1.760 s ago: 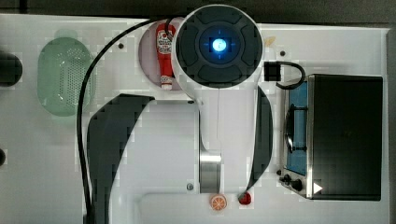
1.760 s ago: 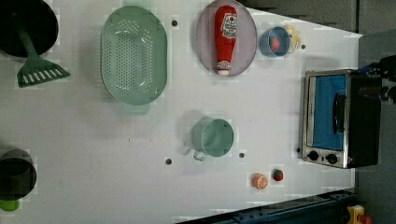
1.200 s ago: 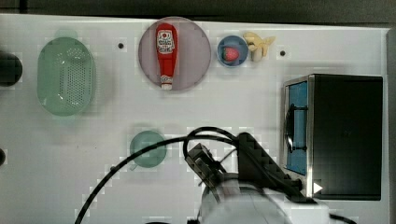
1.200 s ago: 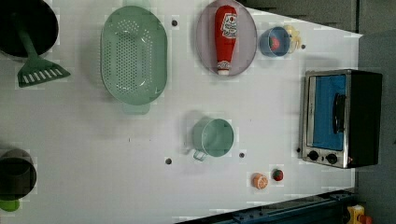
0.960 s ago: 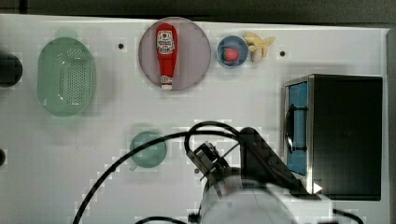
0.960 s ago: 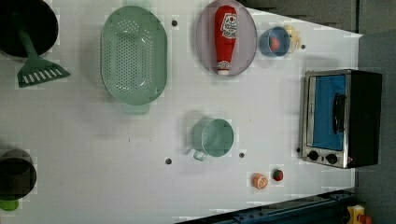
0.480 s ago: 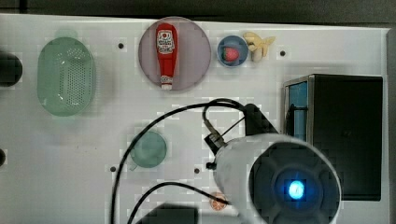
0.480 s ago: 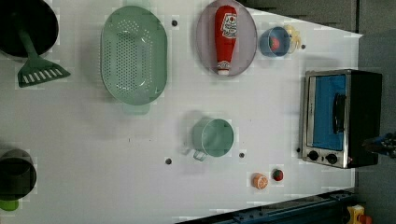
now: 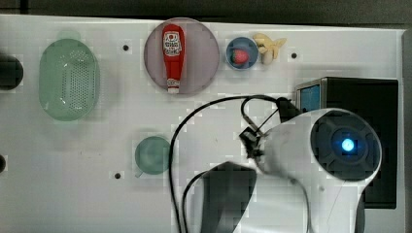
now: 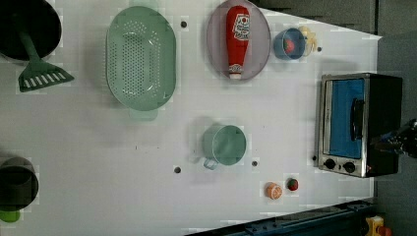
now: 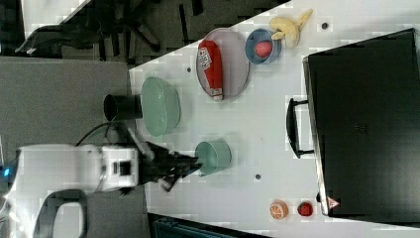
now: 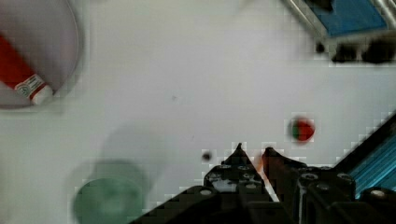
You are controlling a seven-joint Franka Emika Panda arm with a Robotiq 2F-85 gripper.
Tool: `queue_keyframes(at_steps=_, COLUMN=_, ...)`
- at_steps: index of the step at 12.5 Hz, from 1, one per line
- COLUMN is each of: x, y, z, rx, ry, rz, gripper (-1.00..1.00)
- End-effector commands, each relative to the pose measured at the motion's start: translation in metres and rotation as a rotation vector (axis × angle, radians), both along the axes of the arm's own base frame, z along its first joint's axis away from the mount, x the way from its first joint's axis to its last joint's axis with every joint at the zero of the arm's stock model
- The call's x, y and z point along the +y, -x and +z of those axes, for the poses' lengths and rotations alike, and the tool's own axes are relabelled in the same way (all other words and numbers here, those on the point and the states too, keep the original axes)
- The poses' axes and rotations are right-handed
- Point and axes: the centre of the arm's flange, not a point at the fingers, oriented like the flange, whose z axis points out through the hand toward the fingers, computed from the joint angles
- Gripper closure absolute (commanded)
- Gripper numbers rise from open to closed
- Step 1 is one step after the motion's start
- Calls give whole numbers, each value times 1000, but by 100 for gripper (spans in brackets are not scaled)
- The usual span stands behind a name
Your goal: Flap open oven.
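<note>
Hand (image 12: 252, 150) hangs above bare table (image 12: 187, 84), fingers nearly together, clamped on nothing. Oven (image 10: 358, 123) at left view's right edge, door shut, handle facing table centre, so reachable from front.

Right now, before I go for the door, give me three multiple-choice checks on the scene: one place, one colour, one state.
1. The ketchup bottle lies:
A. on top of the oven
B. on the purple plate
C. inside the oven

2. The oven's door glass is:
A. blue
B. red
C. yellow

3. The oven door is:
A. flapped down onto the table
B. shut
C. taken off

Answers:
1. B: the left view shows the bottle lying flat across the plate, well away from the oven.
2. A: the pane inside the silver frame is blue-tinted.
3. B: the glass sits flush in its frame, with the dark handle across it.
</note>
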Motion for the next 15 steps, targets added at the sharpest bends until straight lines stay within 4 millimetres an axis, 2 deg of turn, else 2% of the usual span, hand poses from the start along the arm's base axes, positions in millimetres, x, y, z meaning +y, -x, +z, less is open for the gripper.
queue_keyframes(at_steps=1, x=-43, y=-1, z=-19, rx=-9, ry=38, rz=316, gripper=65)
queue_keyframes(at_steps=6, x=-97, y=-15, z=-60, rx=-94, ry=101, rz=633, gripper=65)
queue_keyframes(at_steps=10, x=-136, y=-15, z=-97, rx=-94, ry=125, rz=702, gripper=65)
queue_keyframes(at_steps=12, x=-148, y=-11, z=-117, rx=-73, ry=118, rz=704, gripper=65)
queue_keyframes(at_steps=15, x=-152, y=-14, z=-142, rx=-66, ry=132, rz=706, gripper=65)
